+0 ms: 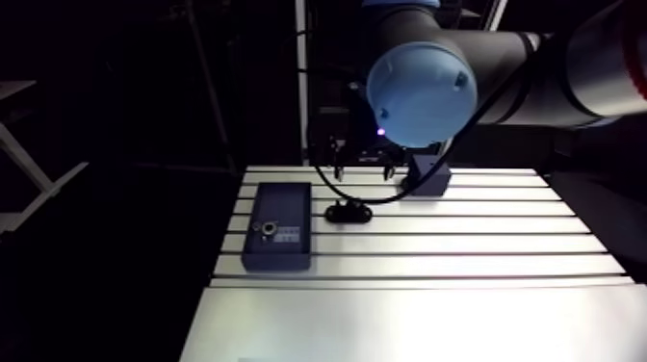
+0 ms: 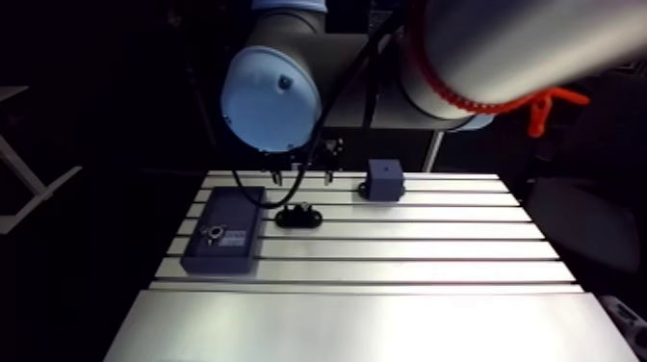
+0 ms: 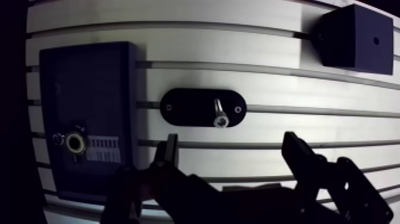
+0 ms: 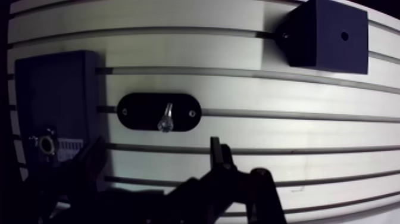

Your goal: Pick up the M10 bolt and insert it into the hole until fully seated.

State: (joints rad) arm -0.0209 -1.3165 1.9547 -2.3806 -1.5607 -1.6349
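While the jaws hang apart and empty above the counter (image 1: 433, 245), we read the arm view from left to right. At the left lies a dark open tray with a metal ring in it. Just right of it, not touching, a black oval holder (image 1: 337, 214) carries the bolt (image 3: 219, 113), which the wrist view shows just ahead of the gap between the jaws. Further right sits a dark cube (image 1: 433, 181). We judge the bolt to be steel: small, rigid, dense for its bulk, and smooth enough to slip or twist. We would pinch it squarely near the head, leaving the tip free for the hole.
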